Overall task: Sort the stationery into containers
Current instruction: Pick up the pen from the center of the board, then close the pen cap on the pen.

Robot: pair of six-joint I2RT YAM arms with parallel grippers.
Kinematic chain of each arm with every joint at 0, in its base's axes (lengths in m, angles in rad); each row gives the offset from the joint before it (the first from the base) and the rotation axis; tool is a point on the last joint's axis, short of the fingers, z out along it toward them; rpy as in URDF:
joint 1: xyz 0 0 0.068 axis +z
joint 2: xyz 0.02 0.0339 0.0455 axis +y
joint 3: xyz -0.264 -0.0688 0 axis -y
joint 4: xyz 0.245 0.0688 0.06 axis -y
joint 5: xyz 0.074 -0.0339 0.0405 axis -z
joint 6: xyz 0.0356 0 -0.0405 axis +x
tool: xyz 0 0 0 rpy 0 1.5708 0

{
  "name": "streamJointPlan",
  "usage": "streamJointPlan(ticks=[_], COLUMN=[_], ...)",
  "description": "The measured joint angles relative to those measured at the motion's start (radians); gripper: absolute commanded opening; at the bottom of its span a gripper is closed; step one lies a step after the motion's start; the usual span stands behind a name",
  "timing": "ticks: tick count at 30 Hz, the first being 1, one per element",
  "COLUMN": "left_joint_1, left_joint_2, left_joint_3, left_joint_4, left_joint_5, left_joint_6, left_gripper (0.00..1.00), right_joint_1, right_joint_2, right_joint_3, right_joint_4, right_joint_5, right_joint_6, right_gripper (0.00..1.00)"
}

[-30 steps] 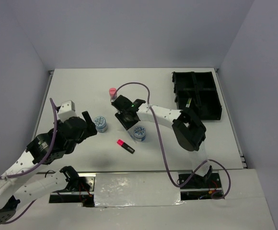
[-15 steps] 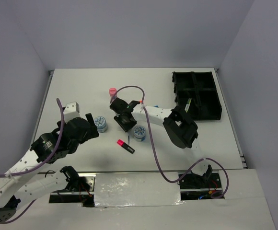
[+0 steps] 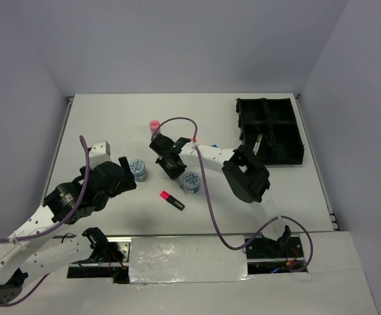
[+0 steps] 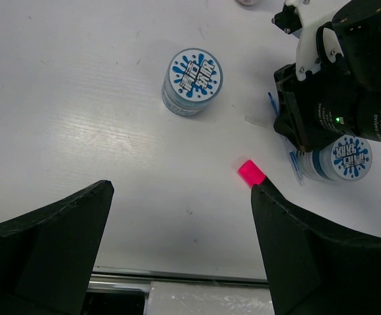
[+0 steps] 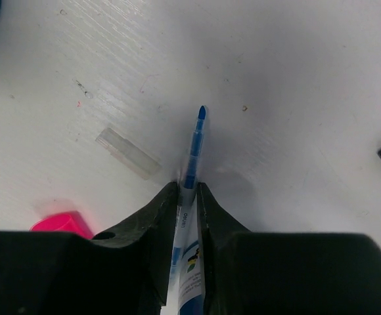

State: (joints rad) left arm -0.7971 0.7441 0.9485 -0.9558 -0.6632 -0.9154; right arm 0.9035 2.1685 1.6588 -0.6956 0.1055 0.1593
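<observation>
**Right Jaws Clamped on a Blue Pen at Mid-Counter**

In the overhead view the right arm (image 3: pixel 246 174) extended leftward to the middle of the white counter (image 3: pixel 112 125). The right jaws were closed on a thin blue pen (image 5: pixel 192 161). The right wrist view showed both black fingers (image 5: pixel 152 220) pressed against the pen's barrel, one on each side. Its blue tip pointed toward the top of that frame, low over the counter; whether the tip touched the surface could not be told. A short clear piece (image 5: pixel 127 153) lay on the counter just left of the pen, apart from it.

The left arm (image 3: pixel 79 197) filled the lower left of the overhead view. The left jaws stood wide open above the counter, gripping nothing. Their two dark fingers (image 4: pixel 46 243) framed the bottom corners of the left wrist view.

The pink bottle (image 3: pixel 154 125) stood just above the right jaws in the overhead frame. The left tub (image 3: pixel 137 169) sat near the tips of the left jaws. The right tub (image 3: pixel 190 181) sat just below and right of the right jaws. The pink-capped highlighter (image 3: pixel 172 200) lay lower in the frame, between the two tubs and touching neither. The black organiser tray (image 3: pixel 284 141) sat at the upper right of the counter, well apart from the pen.
</observation>
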Motion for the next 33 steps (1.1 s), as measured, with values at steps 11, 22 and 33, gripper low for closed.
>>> streamJointPlan(ticks=[11, 22, 33], left_joint_1=[0.001, 0.001, -0.026], left_joint_2=[0.05, 0.294, 0.708], left_joint_3=[-0.03, -0.019, 0.254], left_joint_4=[0.077, 0.152, 0.022], left_joint_5=[0.06, 0.108, 0.101], left_joint_6=[-0.006, -0.22, -0.694], left_gripper=[0.99, 0.97, 0.82], right_joint_1=[-0.012, -0.132, -0.339], right_joint_2=[-0.002, -0.334, -0.843], right_joint_3=[0.0, -0.011, -0.122], right_joint_4=[-0.001, -0.01, -0.001], right_joint_5=[-0.001, -0.005, -0.008], right_joint_6=[0.064, 0.132, 0.093], right_gripper=[0.0, 0.0, 0.0])
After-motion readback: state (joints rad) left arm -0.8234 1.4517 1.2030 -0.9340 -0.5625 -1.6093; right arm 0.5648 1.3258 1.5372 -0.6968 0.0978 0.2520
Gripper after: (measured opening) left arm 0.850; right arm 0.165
